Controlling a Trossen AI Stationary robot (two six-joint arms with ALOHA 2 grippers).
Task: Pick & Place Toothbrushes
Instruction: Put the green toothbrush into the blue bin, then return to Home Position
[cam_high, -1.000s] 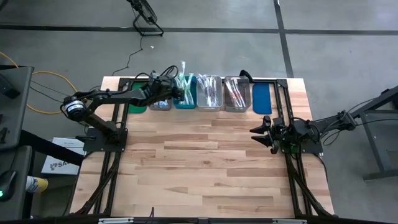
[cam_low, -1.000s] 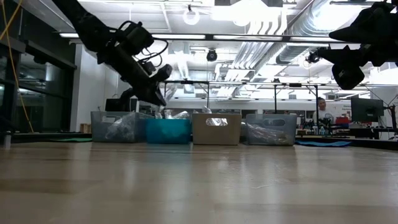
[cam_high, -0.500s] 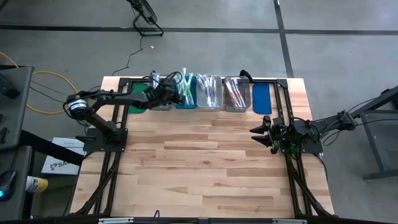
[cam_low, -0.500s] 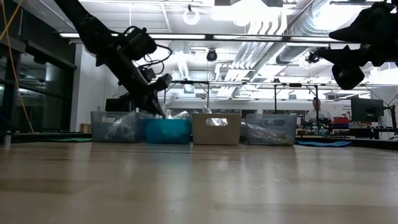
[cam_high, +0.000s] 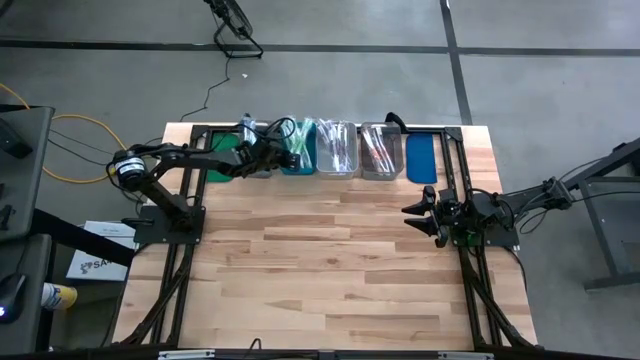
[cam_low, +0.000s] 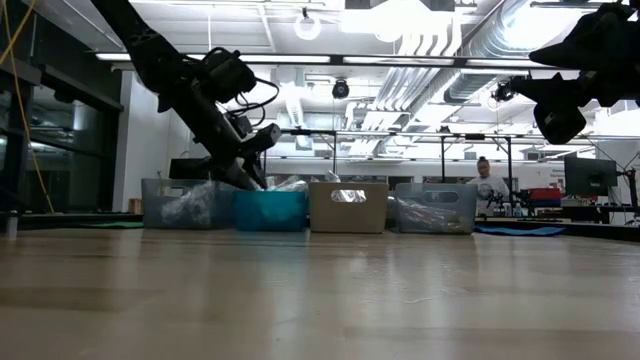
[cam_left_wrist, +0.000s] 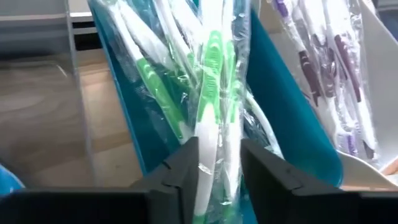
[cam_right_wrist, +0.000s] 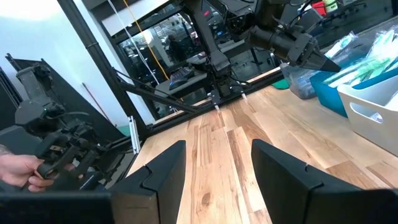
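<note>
Wooden table (cam_high: 330, 270), row of bins — teal bin (cam_low: 270, 211), white bin (cam_low: 347, 207) — person (cam_low: 486, 180) behind

wrapped green/white toothbrushes (cam_left_wrist: 211, 93), upright in teal bin (cam_left_wrist: 292, 118)

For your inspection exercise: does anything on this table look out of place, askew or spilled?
Nothing stands out. The bins sit in a straight row at the table's far edge, the wrapped toothbrushes are inside them, and none lie on the tabletop.

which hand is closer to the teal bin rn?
Left. The left hand is right at the teal bin, its fingers either side of a green wrapped toothbrush standing in it. The right hand hangs open near the table's right edge, well away from it.
</note>
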